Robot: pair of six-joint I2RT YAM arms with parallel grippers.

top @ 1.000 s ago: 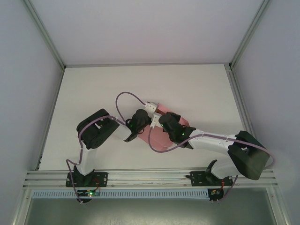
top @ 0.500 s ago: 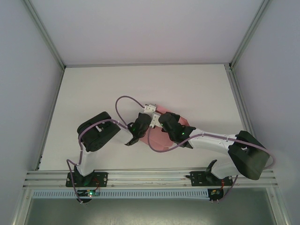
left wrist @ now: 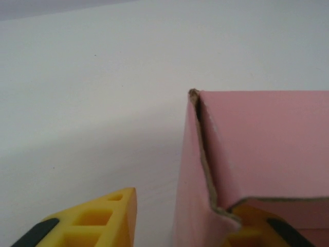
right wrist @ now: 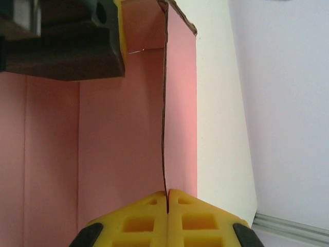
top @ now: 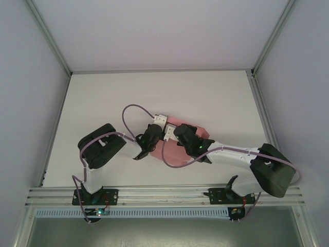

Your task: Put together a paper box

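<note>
The pink paper box (top: pixel 176 122) sits half-folded at mid-table, mostly under both wrists. My right gripper (top: pixel 181 135) is shut on the edge of one upright pink wall (right wrist: pixel 180 118), its yellow fingertips (right wrist: pixel 149 206) pressed together around the thin card. My left gripper (top: pixel 154 135) is open and straddles another wall of the box (left wrist: pixel 267 144). One yellow finger (left wrist: pixel 97 221) stands outside, clear of the card, and the other (left wrist: pixel 254 226) is inside behind the torn-looking wall edge. The left gripper's black body (right wrist: pixel 61 41) shows over the box interior.
The white table (top: pixel 154 92) spreads open toward the back and the left. Aluminium frame rails (top: pixel 154 194) run along the near edge, and grey walls enclose the sides. Purple cables (top: pixel 134 109) loop above the left wrist.
The left arm's elbow has swung left and its gripper has shifted slightly left along the box. The right arm and the box have stayed put.
</note>
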